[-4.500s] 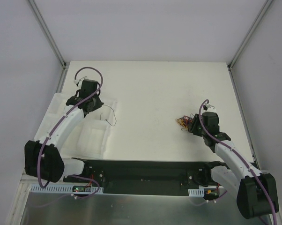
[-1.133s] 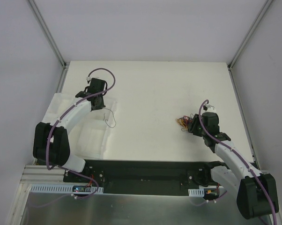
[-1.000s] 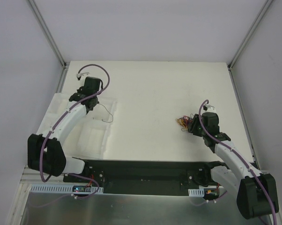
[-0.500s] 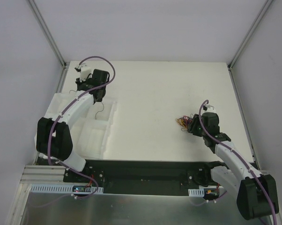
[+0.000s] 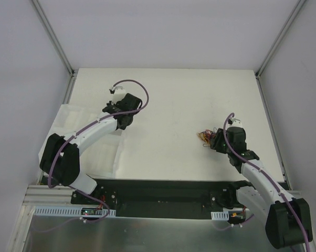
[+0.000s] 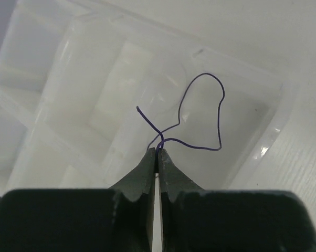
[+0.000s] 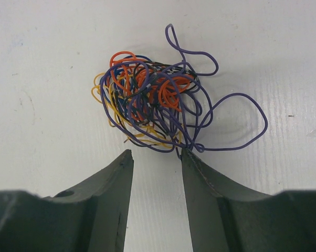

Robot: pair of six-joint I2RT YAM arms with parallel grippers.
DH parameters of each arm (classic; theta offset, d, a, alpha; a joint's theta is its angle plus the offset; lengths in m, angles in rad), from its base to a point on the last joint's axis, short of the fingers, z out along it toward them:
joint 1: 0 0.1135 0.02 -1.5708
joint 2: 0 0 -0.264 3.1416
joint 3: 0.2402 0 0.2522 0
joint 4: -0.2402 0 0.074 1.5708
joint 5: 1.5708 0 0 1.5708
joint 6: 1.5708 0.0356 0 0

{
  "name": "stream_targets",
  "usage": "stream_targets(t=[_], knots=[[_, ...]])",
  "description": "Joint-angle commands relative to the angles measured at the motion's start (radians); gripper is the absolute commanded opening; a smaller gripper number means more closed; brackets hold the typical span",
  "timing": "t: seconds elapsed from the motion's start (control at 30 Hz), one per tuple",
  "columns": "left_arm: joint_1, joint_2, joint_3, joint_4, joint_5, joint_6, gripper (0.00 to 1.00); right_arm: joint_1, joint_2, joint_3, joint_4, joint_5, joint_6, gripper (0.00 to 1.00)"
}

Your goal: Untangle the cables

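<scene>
**One purple strand gripped on the left, the knot waiting ahead of the right**

Our left hand (image 6: pixel 157 152) is closed tight, its two dark fingers pressed together on a thin purple wire (image 6: pixel 220 113). The wire is pinched where it crosses itself. A short free end sticks out ahead of the fingertips and to their left, and a wide open loop curls ahead and to their right. Beyond the fingertips, behind the wire, lies a clear plastic compartment tray (image 6: pixel 84 94). We cannot tell whether the loop touches it.

Our right hand (image 7: pixel 157 155) has its fingers parted, with nothing between them. Directly ahead of its fingertips sits a knot of hair-thin orange, yellow, purple and black wires (image 7: pixel 147 100), resting on the white desk (image 5: pixel 174 100). The orange curls are bunched in the middle of the knot, and the yellow ones show on the side of the left finger. Long purple loops spread out ahead and towards the right finger's side. One purple strand ends right at the tip of that finger, but we cannot tell whether the two touch.
</scene>
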Motion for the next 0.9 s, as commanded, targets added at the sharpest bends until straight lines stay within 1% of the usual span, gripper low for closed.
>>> stream_targets(t=[0.0,0.07,0.13,0.27,0.37,0.4,0.43,0.47,0.5,0.6,0.7,0.73,0.77,0.8,0.87], knots=[[0.058,0.024,-0.004,-0.074,0.273,-0.104,0.00,-0.004,0.016,0.011,0.036,-0.007,-0.013,0.45],[0.088,0.044,0.002,-0.076,0.390,-0.120,0.00,-0.005,0.021,0.013,0.036,-0.007,-0.013,0.45],[0.108,0.053,0.005,-0.076,0.471,-0.138,0.00,-0.004,0.022,0.013,0.038,-0.007,-0.013,0.45],[0.154,0.036,-0.013,-0.076,0.521,-0.178,0.00,-0.004,0.032,0.014,0.039,-0.007,-0.013,0.45],[0.187,0.016,-0.012,-0.085,0.548,-0.181,0.00,-0.004,0.039,0.017,0.041,-0.007,-0.013,0.45],[0.194,0.006,-0.012,-0.089,0.551,-0.181,0.03,-0.005,0.039,0.019,0.041,-0.007,-0.015,0.45],[0.195,-0.010,-0.012,-0.094,0.551,-0.180,0.10,-0.004,0.042,0.019,0.042,-0.008,-0.015,0.45],[0.197,-0.025,-0.010,-0.097,0.551,-0.175,0.22,-0.004,0.042,0.019,0.042,-0.007,-0.015,0.45],[0.197,-0.040,-0.006,-0.102,0.554,-0.169,0.31,-0.005,0.042,0.019,0.041,-0.007,-0.015,0.45],[0.197,-0.100,0.002,-0.103,0.577,-0.135,0.52,-0.005,0.045,0.022,0.044,-0.008,-0.016,0.45],[0.197,-0.163,0.017,-0.097,0.603,-0.105,0.65,-0.005,0.052,0.024,0.044,-0.007,-0.018,0.45],[0.197,-0.180,0.024,-0.090,0.623,-0.088,0.68,-0.005,0.056,0.024,0.044,-0.007,-0.019,0.45],[0.197,-0.195,0.031,-0.074,0.672,-0.054,0.70,-0.004,0.061,0.027,0.045,-0.007,-0.019,0.45],[0.197,-0.203,0.045,-0.050,0.744,-0.011,0.71,-0.005,0.064,0.030,0.042,-0.007,-0.019,0.45],[0.197,-0.196,0.091,-0.018,0.969,0.059,0.73,-0.004,0.079,0.037,0.041,-0.007,-0.021,0.45]])
